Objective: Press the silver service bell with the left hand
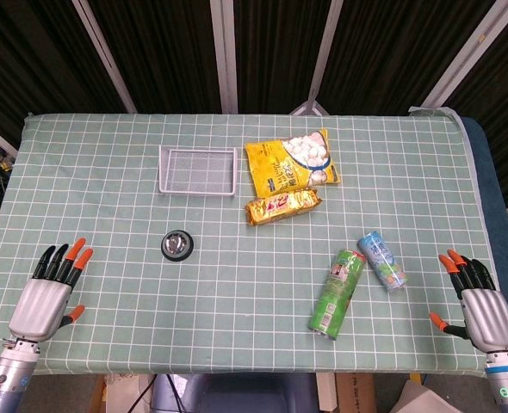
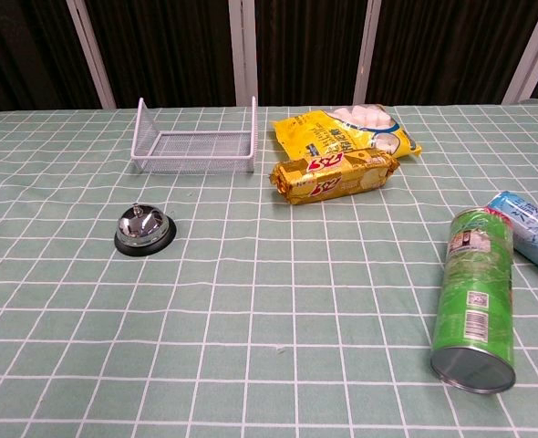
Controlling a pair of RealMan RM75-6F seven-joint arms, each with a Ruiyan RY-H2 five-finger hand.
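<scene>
The silver service bell (image 1: pixel 177 245) (image 2: pixel 143 228) stands on a black base left of the table's middle. My left hand (image 1: pixel 47 292) lies flat near the front left corner, fingers apart and holding nothing, well to the left of and nearer than the bell. At the front right corner my right hand (image 1: pixel 478 305) also rests with its fingers spread and nothing in it. Neither hand shows in the chest view.
A white wire basket (image 1: pixel 197 170) (image 2: pixel 194 139) stands behind the bell. Right of it lie a yellow marshmallow bag (image 1: pixel 290 163) (image 2: pixel 346 132) and a gold biscuit pack (image 1: pixel 281 206) (image 2: pixel 335 175). A green can (image 1: pixel 337 294) (image 2: pixel 472 297) and a light-blue can (image 1: pixel 382 260) (image 2: pixel 529 233) lie at the right.
</scene>
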